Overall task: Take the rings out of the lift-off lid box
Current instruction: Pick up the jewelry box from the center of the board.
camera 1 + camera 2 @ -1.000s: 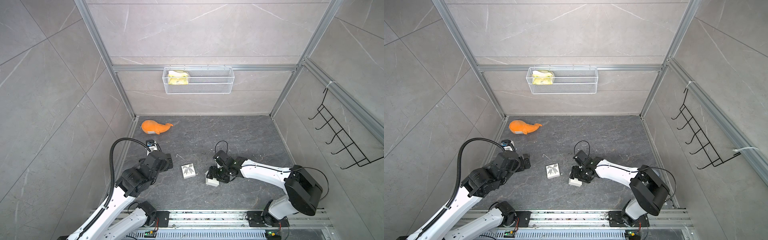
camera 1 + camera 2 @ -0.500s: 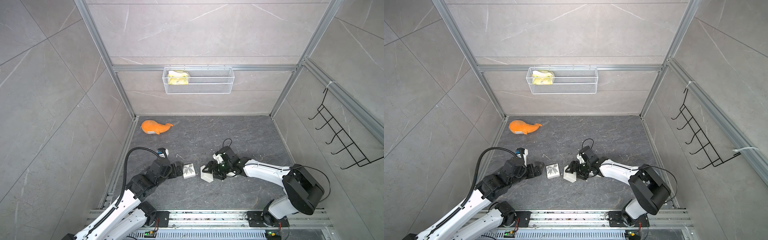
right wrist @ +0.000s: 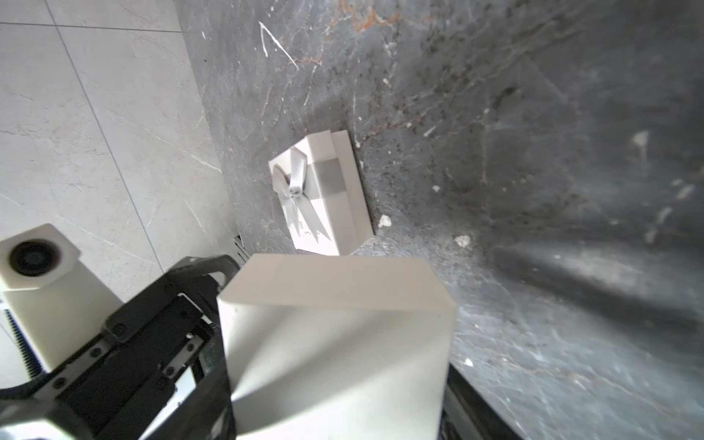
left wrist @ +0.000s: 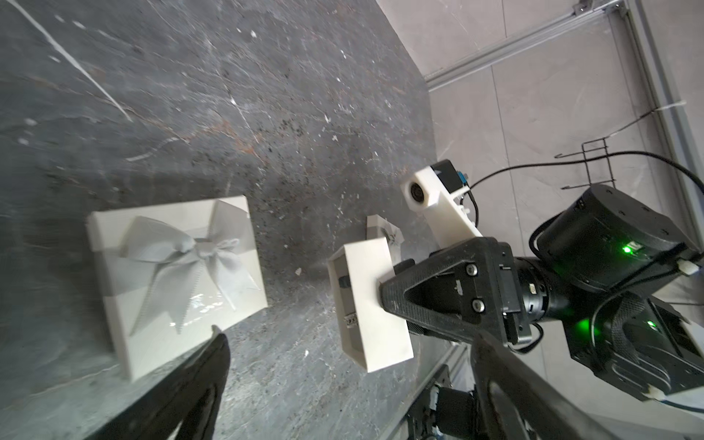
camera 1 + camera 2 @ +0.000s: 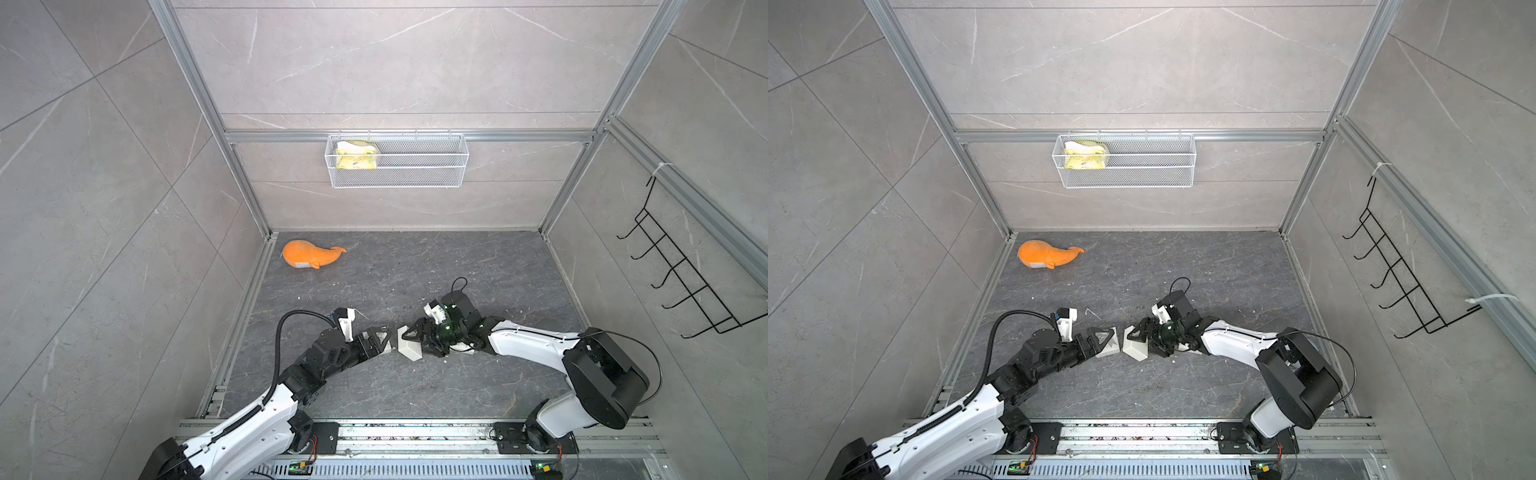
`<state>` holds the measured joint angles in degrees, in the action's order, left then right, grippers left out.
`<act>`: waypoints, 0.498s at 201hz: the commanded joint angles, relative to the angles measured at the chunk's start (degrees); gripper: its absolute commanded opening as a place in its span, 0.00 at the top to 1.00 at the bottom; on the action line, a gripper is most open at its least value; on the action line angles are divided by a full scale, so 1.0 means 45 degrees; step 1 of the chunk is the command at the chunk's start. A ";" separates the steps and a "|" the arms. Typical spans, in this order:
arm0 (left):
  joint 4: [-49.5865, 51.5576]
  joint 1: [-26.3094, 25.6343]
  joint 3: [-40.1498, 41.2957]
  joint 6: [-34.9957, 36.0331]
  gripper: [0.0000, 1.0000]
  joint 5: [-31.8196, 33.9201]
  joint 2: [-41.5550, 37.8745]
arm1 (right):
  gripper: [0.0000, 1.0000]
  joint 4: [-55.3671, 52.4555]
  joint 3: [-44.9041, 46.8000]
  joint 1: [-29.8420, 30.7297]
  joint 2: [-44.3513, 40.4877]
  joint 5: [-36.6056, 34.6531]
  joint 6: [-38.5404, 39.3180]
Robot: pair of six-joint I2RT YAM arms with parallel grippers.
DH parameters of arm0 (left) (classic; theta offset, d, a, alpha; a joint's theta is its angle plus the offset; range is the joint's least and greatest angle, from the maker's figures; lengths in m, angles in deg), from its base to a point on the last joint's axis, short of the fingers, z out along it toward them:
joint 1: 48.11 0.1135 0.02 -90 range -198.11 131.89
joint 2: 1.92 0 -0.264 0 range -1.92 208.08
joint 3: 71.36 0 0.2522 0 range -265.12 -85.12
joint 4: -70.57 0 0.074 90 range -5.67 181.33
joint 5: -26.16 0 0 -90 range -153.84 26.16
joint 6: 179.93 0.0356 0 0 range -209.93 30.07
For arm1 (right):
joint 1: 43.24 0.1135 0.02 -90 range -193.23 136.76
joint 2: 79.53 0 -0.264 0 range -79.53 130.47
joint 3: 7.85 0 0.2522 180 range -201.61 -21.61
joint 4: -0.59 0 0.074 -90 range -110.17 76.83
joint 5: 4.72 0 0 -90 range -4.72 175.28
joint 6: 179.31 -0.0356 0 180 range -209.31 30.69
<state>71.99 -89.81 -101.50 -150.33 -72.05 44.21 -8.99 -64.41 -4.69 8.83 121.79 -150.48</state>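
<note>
Right gripper (image 5: pixel 420 340) is clamped on the open box (image 4: pixel 365 301), tipped on its side. Left gripper (image 5: pixel 379 340) gapes by the bowed box (image 4: pixel 175 282). Lid off; rings (image 4: pixel 344 282) seemingly remain inside, none on the floor (image 5: pixel 415 270).

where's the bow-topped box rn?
On the floor, front centre in both top views: the bow-topped box lies at the tips of the open left gripper, beside the plain white box that the right gripper holds.

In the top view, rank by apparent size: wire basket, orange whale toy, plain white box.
Largest to smallest:
wire basket
orange whale toy
plain white box
The basket hangs higher, nearer the camera, so it looks enlarged.
</note>
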 commanded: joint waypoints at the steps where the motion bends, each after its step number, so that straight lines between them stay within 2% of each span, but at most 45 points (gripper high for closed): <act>1: -0.3482 -0.0590 0.0223 -0.0938 0.09 -0.0052 0.0293 | 0.29 0.1084 0.0284 -0.0065 -0.0457 0.0448 -0.0519; 27: -0.5030 -0.0735 0.1152 -0.1321 0.24 0.0550 -0.0458 | 0.29 0.1686 0.0540 -0.0139 -0.0932 0.0476 -0.0853; 36: -0.4875 -0.0743 0.1354 -0.1299 0.28 0.0854 -0.0971 | 0.28 0.1882 0.0632 -0.0173 -0.1110 0.0466 -0.0950; 55: -0.4601 -0.0764 0.1635 -0.1445 0.43 0.1160 -0.1584 | 0.28 0.2310 0.0728 -0.0225 -0.1349 0.0592 -0.1266; 81: -0.5280 -0.0876 0.2196 -0.2007 0.51 0.1433 -0.1308 | 0.28 0.2517 0.0632 -0.0225 -0.1490 0.0689 -0.1520; 100: -0.6772 -0.1007 0.2488 -0.2228 0.60 0.1713 -0.0668 | 0.28 0.2633 0.0607 -0.0225 -0.1490 0.0678 -0.1576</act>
<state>51.23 -93.54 -91.76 -157.94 -66.81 38.62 0.45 -61.88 -5.56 3.21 123.91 -155.97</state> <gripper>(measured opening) 0.442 0.715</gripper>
